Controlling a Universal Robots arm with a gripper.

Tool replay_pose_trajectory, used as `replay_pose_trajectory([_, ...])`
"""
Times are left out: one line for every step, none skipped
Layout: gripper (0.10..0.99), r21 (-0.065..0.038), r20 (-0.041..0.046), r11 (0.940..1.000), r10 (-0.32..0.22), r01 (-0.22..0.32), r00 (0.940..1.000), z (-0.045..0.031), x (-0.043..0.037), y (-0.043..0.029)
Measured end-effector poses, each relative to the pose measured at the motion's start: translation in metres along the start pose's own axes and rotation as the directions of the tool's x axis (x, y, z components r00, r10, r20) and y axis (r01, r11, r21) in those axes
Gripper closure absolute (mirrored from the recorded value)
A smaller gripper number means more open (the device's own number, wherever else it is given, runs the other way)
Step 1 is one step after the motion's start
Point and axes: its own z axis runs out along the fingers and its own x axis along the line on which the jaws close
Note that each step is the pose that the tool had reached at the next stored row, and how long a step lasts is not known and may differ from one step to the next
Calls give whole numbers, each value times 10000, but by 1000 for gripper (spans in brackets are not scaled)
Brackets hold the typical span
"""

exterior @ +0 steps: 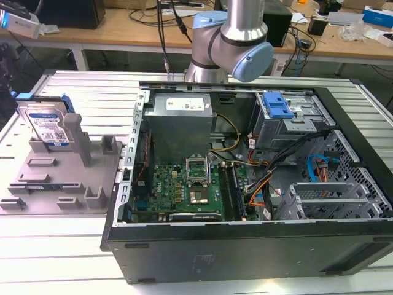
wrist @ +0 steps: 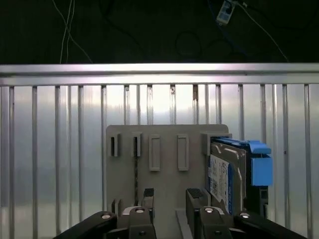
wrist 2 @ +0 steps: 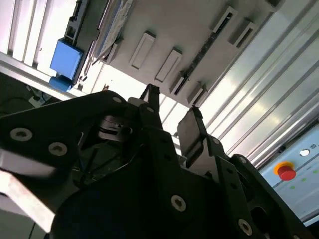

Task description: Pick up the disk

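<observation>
Silver disk (wrist: 224, 177) stands on edge in the grey fixture tray (wrist: 124, 179), ahead of the pincer (wrist: 171, 194) and to one side; the pincer hangs released, empty.

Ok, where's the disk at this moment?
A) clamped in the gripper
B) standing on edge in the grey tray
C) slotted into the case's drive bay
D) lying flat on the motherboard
B: the disk stands upright on the grey tray, at the exterior view's left of the case, while the gripper is open and holds nothing.
</observation>
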Motion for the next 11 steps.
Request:
replay_pose_trajectory([671, 0, -4, 9999, -113, 113, 9999, 1, 0, -3])
replay_pose_trajectory([671, 0, -8, 9998, -220, 221, 9998, 2, 0, -5])
replay_pose_trajectory([604, 0, -11, 9996, -280, 280, 9996, 3, 1, -7])
replay_pose_trajectory([604, 3, -12, 9996, -284, 284, 9996, 4, 0, -9])
replay_pose_trajectory([604, 7, -11, 9996, -285, 285, 9996, 4, -18, -10])
replay_pose_trajectory([604, 10, -12, 9996, -284, 284, 9996, 5, -52, -10])
replay_pose_trajectory([604, 12, -12, 9996, -284, 284, 9996, 5, -100, -11])
replay_pose_trajectory([604, 13, -12, 9996, -283, 283, 9996, 5, -136, -11])
replay_pose_trajectory([604, 14, -11, 9996, -283, 283, 9996, 7, -179, -11])
replay_pose_trajectory([604, 14, -12, 9996, -282, 282, 9996, 8, -220, -12])
replay_pose_trajectory([604, 15, -11, 9996, -284, 284, 9996, 12, -293, -13])
